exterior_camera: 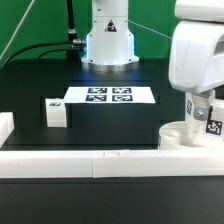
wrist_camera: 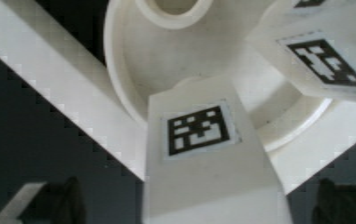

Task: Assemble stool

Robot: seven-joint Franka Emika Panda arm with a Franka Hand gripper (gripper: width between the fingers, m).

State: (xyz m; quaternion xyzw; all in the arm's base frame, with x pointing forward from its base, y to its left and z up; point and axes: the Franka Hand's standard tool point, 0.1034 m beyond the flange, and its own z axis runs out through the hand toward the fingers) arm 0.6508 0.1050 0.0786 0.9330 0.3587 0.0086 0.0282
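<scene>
The round white seat (exterior_camera: 185, 137) lies at the exterior view's right, against the front rail. In the wrist view the seat (wrist_camera: 157, 60) shows a hole near its far rim. A tagged white leg (wrist_camera: 201, 135) rises from the seat straight between my fingers; its tag also shows in the exterior view (exterior_camera: 213, 126). My gripper (wrist_camera: 193, 202) stands open around this leg, with a dark gap on each side between it and the fingers (wrist_camera: 43, 200). In the exterior view the gripper (exterior_camera: 203, 116) hangs right over the seat. A second tagged leg (wrist_camera: 326, 60) stands on the seat beside it. A third leg (exterior_camera: 55, 113) lies at the left.
The marker board (exterior_camera: 108, 95) lies mid-table before the robot base (exterior_camera: 108, 40). A long white rail (exterior_camera: 100, 162) runs along the front, with a short piece (exterior_camera: 5, 128) at the left. Rails (wrist_camera: 50, 75) meet in a corner by the seat.
</scene>
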